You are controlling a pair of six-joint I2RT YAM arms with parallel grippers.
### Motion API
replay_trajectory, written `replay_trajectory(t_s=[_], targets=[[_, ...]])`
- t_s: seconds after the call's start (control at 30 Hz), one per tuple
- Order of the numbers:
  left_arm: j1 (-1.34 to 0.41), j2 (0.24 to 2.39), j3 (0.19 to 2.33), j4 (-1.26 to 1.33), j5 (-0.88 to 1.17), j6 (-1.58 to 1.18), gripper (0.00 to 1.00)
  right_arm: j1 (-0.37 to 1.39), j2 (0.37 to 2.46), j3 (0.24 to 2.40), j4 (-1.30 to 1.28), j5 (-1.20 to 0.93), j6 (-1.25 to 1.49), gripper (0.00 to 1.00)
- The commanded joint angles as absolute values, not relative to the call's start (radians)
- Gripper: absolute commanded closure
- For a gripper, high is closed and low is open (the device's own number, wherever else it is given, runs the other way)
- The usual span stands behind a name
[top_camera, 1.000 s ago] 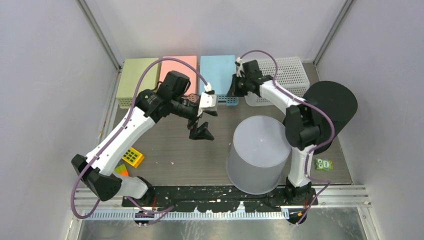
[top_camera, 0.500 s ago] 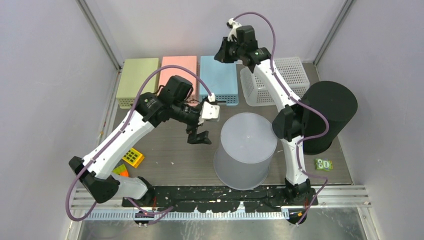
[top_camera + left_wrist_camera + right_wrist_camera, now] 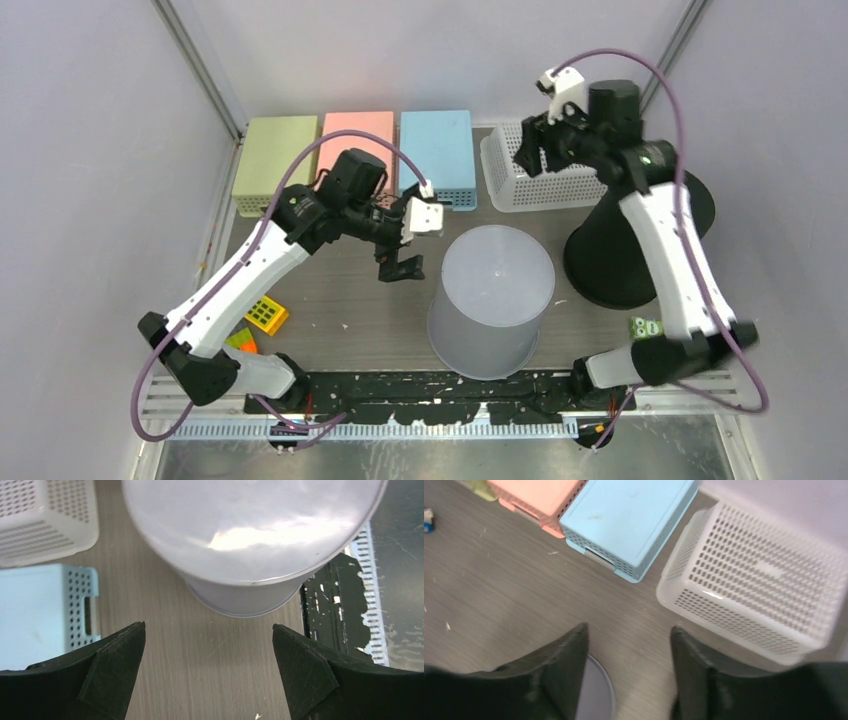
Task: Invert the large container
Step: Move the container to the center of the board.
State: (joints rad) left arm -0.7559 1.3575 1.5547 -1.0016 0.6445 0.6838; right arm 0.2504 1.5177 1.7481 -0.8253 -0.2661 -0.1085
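Observation:
The large container (image 3: 492, 295) is a pale grey tub standing mid-table with its closed flat end up and its walls flaring down to the table. It fills the top of the left wrist view (image 3: 250, 530), and its edge shows low in the right wrist view (image 3: 596, 690). My left gripper (image 3: 400, 268) hovers just left of it, open wide over bare table (image 3: 209, 627). My right gripper (image 3: 530, 150) is raised high at the back, near the white basket, open and holding nothing (image 3: 629, 627).
A white mesh basket (image 3: 545, 175) stands at the back right. Blue (image 3: 437, 150), pink (image 3: 355, 135) and green (image 3: 275, 155) bins line the back. A black tub (image 3: 630, 250) stands on the right. A yellow toy (image 3: 266, 314) and a small green item (image 3: 648, 328) lie near the front.
The right arm has lifted and swung right, away from the grey container, and its jaws have opened. The container slid a little left, then stayed put. The left gripper barely moved.

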Motion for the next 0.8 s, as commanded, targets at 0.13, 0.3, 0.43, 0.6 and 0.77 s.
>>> replay_trajectory(t_s=[0.13, 0.3, 0.43, 0.6, 0.77], targets=[[-0.634, 1.206, 1.49, -0.856, 0.54, 0.609, 0.0, 0.257, 1.129, 1.798, -1.388, -0.376, -0.708, 0.17], [-0.49, 1.16, 1.379, -0.733, 0.456, 0.549, 0.0, 0.257, 0.942, 1.783, -1.727, -0.535, -1.056, 0.1], [-0.38, 1.144, 1.33, -0.701, 0.472, 0.526, 0.0, 0.257, 0.8, 1.688, -1.735, -0.68, -1.136, 0.0], [-0.316, 1.134, 1.317, -0.717, 0.426, 0.533, 0.0, 0.257, 0.787, 1.57, -1.735, -0.829, -1.178, 0.0], [-0.296, 1.129, 1.317, -0.733, 0.353, 0.542, 0.0, 0.257, 0.795, 1.386, -1.545, -0.888, -1.05, 0.0]])
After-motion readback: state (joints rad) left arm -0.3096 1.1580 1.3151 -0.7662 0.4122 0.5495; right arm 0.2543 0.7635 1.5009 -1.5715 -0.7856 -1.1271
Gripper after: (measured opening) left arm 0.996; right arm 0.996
